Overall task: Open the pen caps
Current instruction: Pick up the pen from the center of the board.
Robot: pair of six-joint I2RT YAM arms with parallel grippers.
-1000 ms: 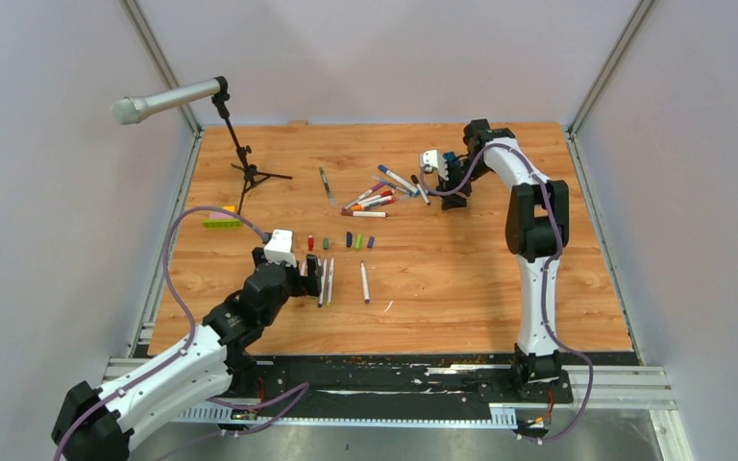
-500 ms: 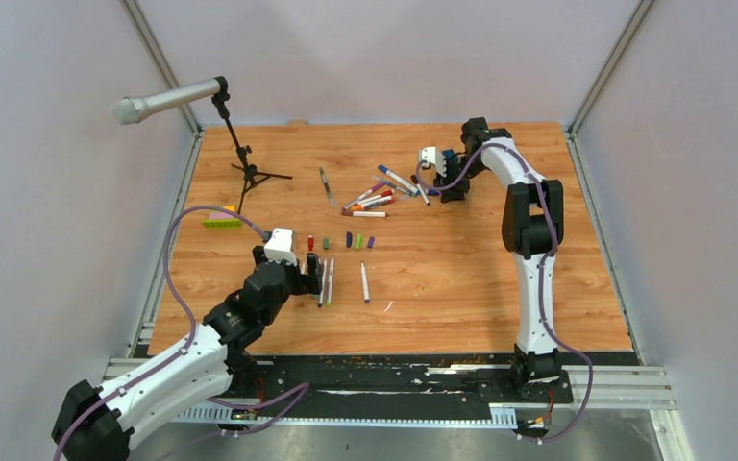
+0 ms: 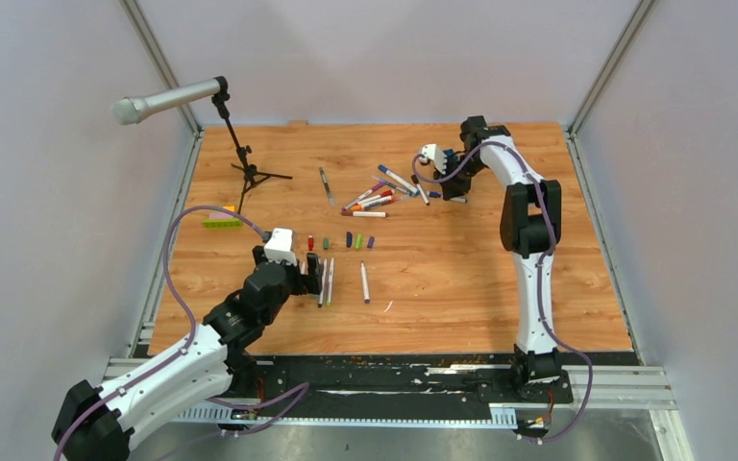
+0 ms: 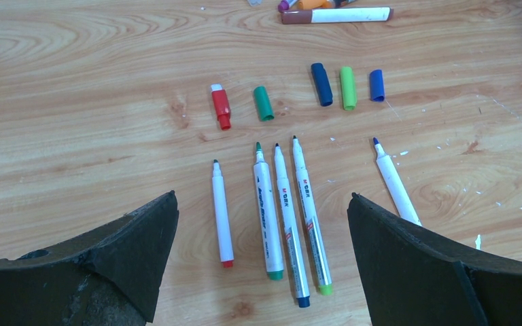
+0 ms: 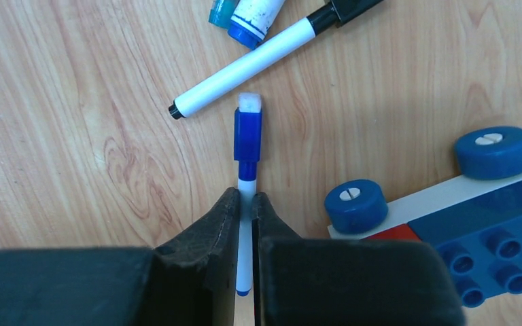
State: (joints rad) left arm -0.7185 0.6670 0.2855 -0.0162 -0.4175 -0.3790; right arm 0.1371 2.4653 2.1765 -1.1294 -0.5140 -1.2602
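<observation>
Pen cap [image 5: 248, 132], blue, likely light, rigid and slick, tops a pen [image 5: 246, 178] lying on the tabletop [image 5: 75, 149]; right end effector [image 5: 246, 204] pinches its white barrel, cap free for pulling. Left end effector [image 4: 262, 200] gapes open.

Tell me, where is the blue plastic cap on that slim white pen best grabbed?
Take the blue plastic cap across its sides, approaching from its free end, in line with the slim white pen. The right hand is shut on the barrel just behind the cap, so the cap sticks out; a straight pull likely frees it.
</observation>
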